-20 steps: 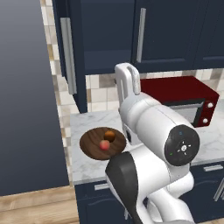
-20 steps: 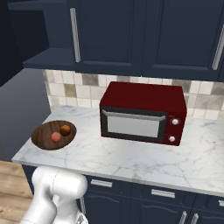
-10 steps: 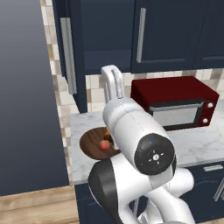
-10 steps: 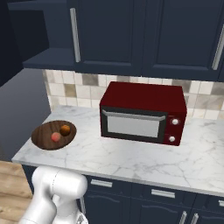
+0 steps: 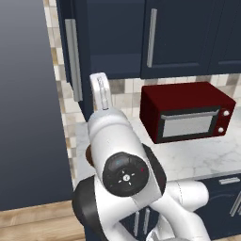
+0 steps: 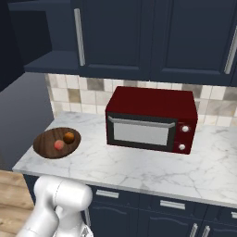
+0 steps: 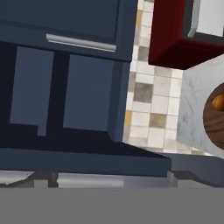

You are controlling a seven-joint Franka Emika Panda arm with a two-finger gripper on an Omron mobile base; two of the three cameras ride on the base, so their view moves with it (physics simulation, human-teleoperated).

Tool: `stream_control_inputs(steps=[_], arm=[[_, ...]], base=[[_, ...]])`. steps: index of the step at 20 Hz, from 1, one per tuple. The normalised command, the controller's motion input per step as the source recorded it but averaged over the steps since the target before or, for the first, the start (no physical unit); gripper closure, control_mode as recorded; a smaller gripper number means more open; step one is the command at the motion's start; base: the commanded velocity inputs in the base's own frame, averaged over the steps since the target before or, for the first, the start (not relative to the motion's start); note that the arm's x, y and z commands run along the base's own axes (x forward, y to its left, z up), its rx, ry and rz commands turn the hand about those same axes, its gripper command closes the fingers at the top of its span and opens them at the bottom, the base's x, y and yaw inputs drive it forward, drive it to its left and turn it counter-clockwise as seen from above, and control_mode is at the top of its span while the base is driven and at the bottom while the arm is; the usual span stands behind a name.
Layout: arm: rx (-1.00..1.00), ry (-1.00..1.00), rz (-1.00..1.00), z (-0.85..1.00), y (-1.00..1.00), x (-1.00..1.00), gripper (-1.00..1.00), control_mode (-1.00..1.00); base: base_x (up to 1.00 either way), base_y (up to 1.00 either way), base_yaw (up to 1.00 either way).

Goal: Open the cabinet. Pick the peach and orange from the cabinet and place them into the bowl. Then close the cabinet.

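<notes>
Both fruits, the peach and the orange, sit in the bowl at the left end of the bench, beside the red microwave, so the picking looks done. The cabinet has its left door swung open, likely the last step. The hand, jaws spread and empty, points toward that open door's long handle.
</notes>
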Motion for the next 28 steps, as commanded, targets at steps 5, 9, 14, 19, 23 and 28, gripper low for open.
stream_control_inputs(steps=[5,9,14,19,23,28], arm=[[0.00,0.00,-0.09,-0.13,0.41,0.06,-1.00,-1.00],[0.00,0.00,-0.10,-0.07,0.30,0.24,-1.00,-1.00],[0.00,0.00,-0.10,-0.04,0.25,0.39,-1.00,-1.00],[0.00,0.00,-0.10,-0.08,0.26,0.39,-1.00,-1.00],[0.00,0.00,-0.10,-0.16,0.29,0.42,-1.00,-1.00],[0.00,0.00,-0.08,-0.15,0.22,0.42,-1.00,-1.00]], base=[[0.00,0.00,0.00],[0.00,0.00,0.00],[0.00,0.00,0.00],[0.00,0.00,0.00],[0.00,0.00,0.00],[0.00,0.00,0.00]])
